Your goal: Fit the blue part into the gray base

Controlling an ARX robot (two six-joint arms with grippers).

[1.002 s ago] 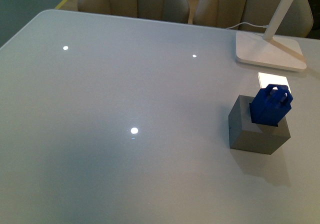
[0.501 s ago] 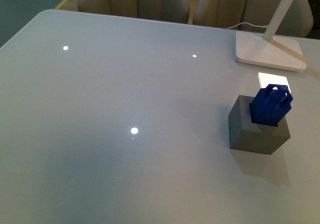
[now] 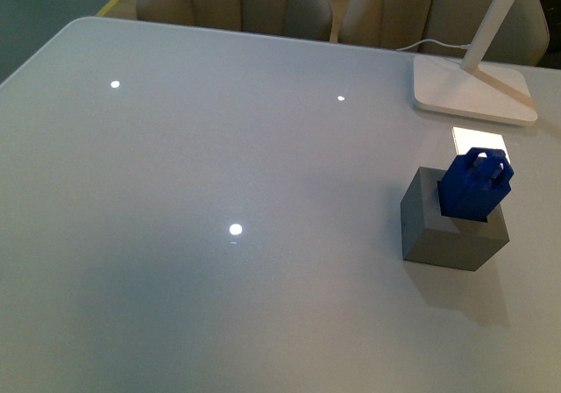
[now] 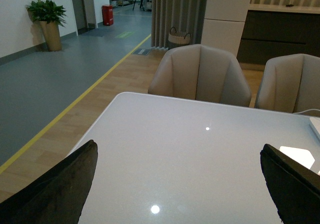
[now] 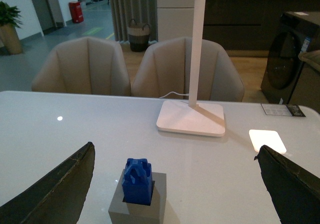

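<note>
The blue part (image 3: 474, 186) stands upright in the square recess on top of the gray base (image 3: 451, 232), its looped top sticking up, at the right side of the white table. The right wrist view shows the same pair, blue part (image 5: 137, 180) seated in the gray base (image 5: 139, 207), between and ahead of my right gripper (image 5: 175, 191), which is open and apart from both. My left gripper (image 4: 182, 184) is open over bare table, with nothing between its fingers. Neither arm appears in the front view.
A white lamp base (image 3: 474, 89) with its slanted stem and cord stands behind the gray base at the back right. Beige chairs (image 3: 235, 0) line the far table edge. The table's left edge (image 4: 95, 129) drops to wooden floor.
</note>
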